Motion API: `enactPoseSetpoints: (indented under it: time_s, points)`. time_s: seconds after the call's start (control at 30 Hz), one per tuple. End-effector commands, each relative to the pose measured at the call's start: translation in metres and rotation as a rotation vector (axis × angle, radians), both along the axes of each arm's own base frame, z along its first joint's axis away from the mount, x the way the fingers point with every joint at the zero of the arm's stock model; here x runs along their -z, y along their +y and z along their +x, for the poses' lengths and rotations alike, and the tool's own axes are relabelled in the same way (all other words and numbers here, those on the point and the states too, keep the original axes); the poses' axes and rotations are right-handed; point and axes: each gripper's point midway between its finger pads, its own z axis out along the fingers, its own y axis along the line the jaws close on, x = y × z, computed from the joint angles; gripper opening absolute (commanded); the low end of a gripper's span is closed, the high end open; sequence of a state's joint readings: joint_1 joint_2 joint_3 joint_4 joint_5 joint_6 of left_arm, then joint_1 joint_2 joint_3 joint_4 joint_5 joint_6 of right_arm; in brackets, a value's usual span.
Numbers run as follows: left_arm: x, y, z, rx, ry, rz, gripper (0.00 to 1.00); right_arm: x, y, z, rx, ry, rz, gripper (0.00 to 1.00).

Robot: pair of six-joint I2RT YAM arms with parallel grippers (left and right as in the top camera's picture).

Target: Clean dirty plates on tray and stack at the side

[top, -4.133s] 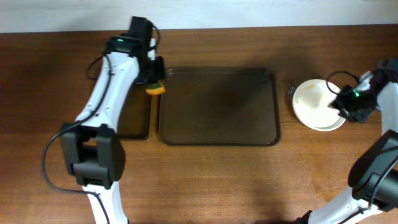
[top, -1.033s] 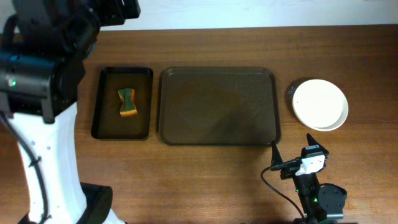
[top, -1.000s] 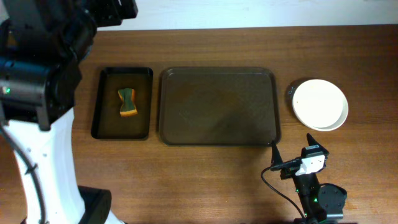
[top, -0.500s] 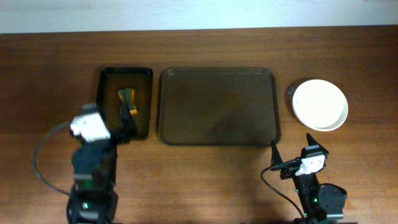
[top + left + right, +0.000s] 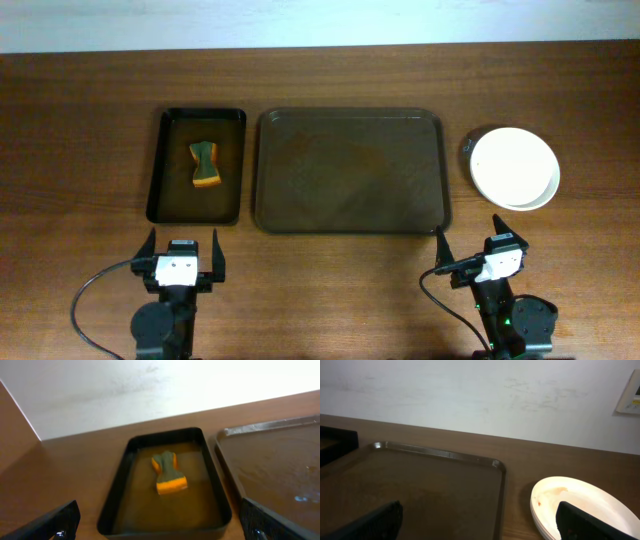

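The plates [image 5: 515, 168] sit stacked at the counter's [image 5: 330, 290] right edge, beside the tray [image 5: 350, 222]. The left hand [image 5: 183, 245] stands spread; the right hand [image 5: 468, 238] likewise.

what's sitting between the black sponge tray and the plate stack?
Only the large brown tray, no plates on it, with thin strips of bare table on either side. The overhead view shows it.

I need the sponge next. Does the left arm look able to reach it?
Probably yes: the left hand sits open just before the black tray, and the sponge lies uncovered inside.
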State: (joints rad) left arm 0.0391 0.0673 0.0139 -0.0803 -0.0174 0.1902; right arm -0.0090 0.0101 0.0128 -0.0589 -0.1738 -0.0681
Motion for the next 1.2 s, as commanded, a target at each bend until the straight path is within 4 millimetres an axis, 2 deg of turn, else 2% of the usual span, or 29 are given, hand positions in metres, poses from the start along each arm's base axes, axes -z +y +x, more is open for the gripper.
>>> enactPoseSetpoints:
  time_s: [0.0, 0.17, 1.17]
  points:
    - [-0.0116, 0.0052, -0.0025, -0.027, -0.056, 0.030, 1.00, 0.0024, 0.0032, -0.0004, -0.015, 0.002, -0.002, 0.98]
    - [-0.0056, 0.0046, -0.0015, -0.023, -0.029, 0.029, 1.00, 0.0024, 0.0032, -0.0004, -0.015, 0.002, -0.002, 0.99]
    - [-0.0056, 0.0046, -0.0015, -0.023, -0.029, 0.029, 1.00, 0.0024, 0.0032, -0.0004, -0.015, 0.002, -0.002, 0.98]
